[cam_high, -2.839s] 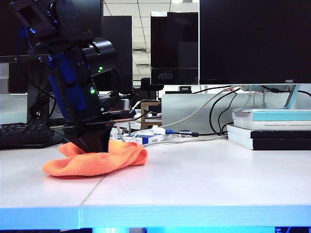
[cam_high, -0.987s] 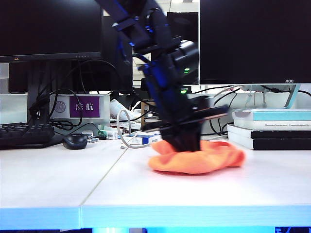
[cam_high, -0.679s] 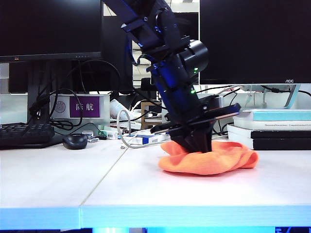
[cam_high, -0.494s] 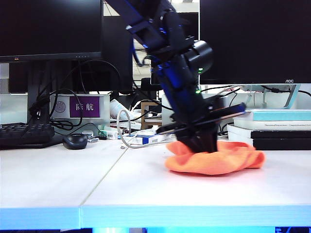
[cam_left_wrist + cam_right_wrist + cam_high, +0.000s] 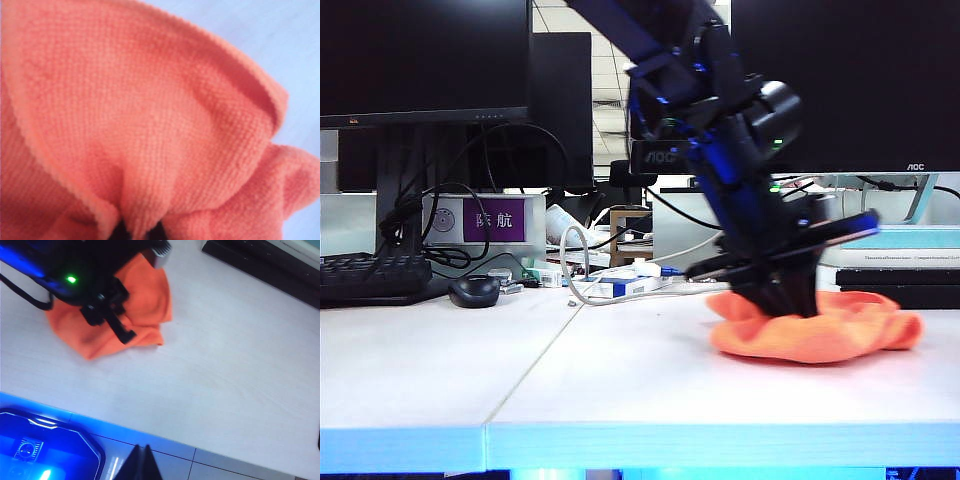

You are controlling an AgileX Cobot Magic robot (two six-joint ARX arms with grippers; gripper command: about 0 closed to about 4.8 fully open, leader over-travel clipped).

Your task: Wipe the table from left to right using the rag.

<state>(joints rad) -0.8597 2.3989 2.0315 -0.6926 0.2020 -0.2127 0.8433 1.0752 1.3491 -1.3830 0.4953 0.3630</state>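
Two grippers show: the left gripper [image 5: 790, 295] reaches across to the right half of the table [image 5: 620, 380], its fingers pinching the bunched orange rag [image 5: 820, 330] and pressing it onto the white surface just in front of stacked books [image 5: 890, 270]. The right gripper [image 5: 141, 460] hangs over the table's front edge, fingers pressed together, holding nothing.

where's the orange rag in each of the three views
Exterior view: the rag lies bunched on the table, right of centre, under the left gripper.
Left wrist view: it fills nearly the whole picture.
Right wrist view: far side, left.
Shared landmark: the left gripper pinching it; the right gripper holds nothing.
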